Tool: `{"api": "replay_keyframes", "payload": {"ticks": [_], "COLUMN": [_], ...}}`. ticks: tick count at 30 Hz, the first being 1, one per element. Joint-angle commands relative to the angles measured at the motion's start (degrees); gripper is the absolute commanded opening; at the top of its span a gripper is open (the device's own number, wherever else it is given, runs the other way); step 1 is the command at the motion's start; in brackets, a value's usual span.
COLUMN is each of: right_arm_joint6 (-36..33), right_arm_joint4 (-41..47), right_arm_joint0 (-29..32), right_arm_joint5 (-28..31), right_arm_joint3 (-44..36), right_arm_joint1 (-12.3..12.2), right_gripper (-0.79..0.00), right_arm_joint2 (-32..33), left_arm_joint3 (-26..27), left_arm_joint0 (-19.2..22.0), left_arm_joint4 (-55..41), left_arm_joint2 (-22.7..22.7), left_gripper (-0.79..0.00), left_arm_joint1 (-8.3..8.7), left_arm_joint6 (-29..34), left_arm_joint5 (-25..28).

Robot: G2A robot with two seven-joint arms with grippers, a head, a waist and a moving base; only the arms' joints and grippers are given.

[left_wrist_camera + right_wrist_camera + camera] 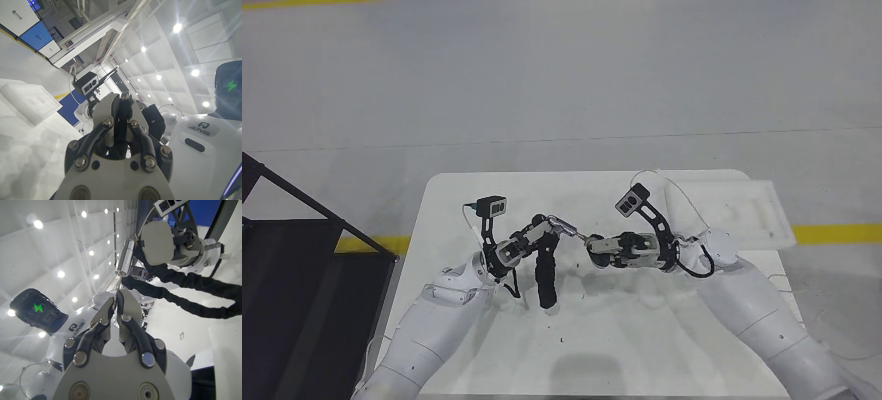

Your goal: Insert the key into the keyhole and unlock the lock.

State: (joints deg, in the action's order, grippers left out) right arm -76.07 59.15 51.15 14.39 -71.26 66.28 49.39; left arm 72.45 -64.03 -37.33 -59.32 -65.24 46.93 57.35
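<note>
The lock is a silver cylinder (124,256) on a black sleeved cable (189,281). My left gripper (122,100) is shut on the cable just behind the cylinder, holding it above the white table (642,340). The rest of the cable (546,280) hangs down to the table. Facing it, my right gripper (116,298) is shut on the small metal key (118,289). The key's thin blade points at the cylinder's end face and its tip meets it. How deep it sits I cannot tell. In the top view the two grippers (542,228) (594,245) nearly touch over the table's middle.
A white foam tray (752,215) lies at the table's far right edge, also seen in the left wrist view (32,102). A black rack (292,290) stands left of the table. Bare tabletop lies in front of both arms.
</note>
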Motion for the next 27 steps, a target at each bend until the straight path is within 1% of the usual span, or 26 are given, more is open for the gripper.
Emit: {"api": "replay_keyframes", "payload": {"ticks": [1, 7, 10, 15, 23, 24, 25, 27], "right_arm_joint6": [-0.24, -1.47, -0.89, -1.0, -3.3, -3.8, -4.81, -5.68], "right_arm_joint4": [1.72, 7.46, 9.55, 11.86, 17.42, 17.08, 17.2, 17.5], "right_arm_joint0": [-0.17, -0.62, -0.86, -1.36, -1.38, -1.58, -1.6, -1.61], "right_arm_joint5": [-2.37, -8.69, -11.72, -15.38, -23.82, -24.58, -25.27, -25.7], "right_arm_joint3": [0.62, 2.56, 3.71, 5.32, 7.21, 7.27, 7.33, 7.81], "right_arm_joint1": [0.35, 1.6, 2.25, 3.21, 4.62, 4.73, 4.85, 5.04], "right_gripper": [-0.785, -0.785, -0.785, -0.785, -0.785, -0.628, 0.0, 0.0], "right_arm_joint2": [-0.36, -1.2, -1.71, -2.26, -2.95, -3.13, -3.23, -3.0], "left_arm_joint3": [0.0, 0.0, 0.0, 0.0, 0.0, 0.0, 0.0, 0.0], "left_arm_joint0": [0.0, 0.0, 0.0, 0.0, 0.0, 0.0, 0.0, 0.0], "left_arm_joint4": [0.0, 0.0, 0.0, 0.0, 0.0, 0.0, 0.0, 0.0], "left_arm_joint2": [0.0, 0.0, 0.0, 0.0, 0.0, 0.0, 0.0, 0.0], "left_gripper": [-0.785, -0.785, -0.785, -0.785, -0.785, -0.785, -0.785, -0.785], "left_arm_joint1": [0.0, 0.0, 0.0, 0.0, 0.0, 0.0, 0.0, 0.0], "left_arm_joint6": [0.0, 0.0, 0.0, 0.0, 0.0, 0.0, 0.0, 0.0], "left_arm_joint5": [0.0, 0.0, 0.0, 0.0, 0.0, 0.0, 0.0, 0.0]}}
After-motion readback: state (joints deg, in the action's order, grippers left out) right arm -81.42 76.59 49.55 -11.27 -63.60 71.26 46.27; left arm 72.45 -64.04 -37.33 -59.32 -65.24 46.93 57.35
